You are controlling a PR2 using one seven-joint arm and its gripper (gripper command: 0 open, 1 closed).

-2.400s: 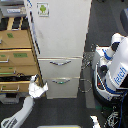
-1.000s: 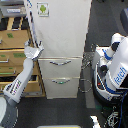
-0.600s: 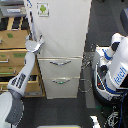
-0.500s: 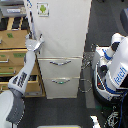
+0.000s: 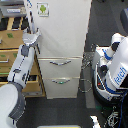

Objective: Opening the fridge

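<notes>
The fridge (image 5: 62, 30) is a tall white unit in the middle of the exterior view. Its large upper door carries a small green sticker (image 5: 43, 8). Below it are two drawers with curved silver handles, an upper one (image 5: 60, 62) and a lower one (image 5: 60, 80). The door looks shut. My arm reaches up from the lower left, and my gripper (image 5: 34, 37) is at the left edge of the upper door, about halfway up. Its fingers are small and blurred, so I cannot tell whether they hold the edge.
A tan wooden drawer cabinet (image 5: 9, 47) stands right next to the fridge on the exterior view's left, behind my arm. A white-and-blue robot body (image 5: 114, 70) with cables stands on the exterior view's right. The floor is dark.
My gripper has risen from low beside the drawers to the left edge of the upper door. In the last half second it has moved a little further up and to the left. The fridge door has not moved.
</notes>
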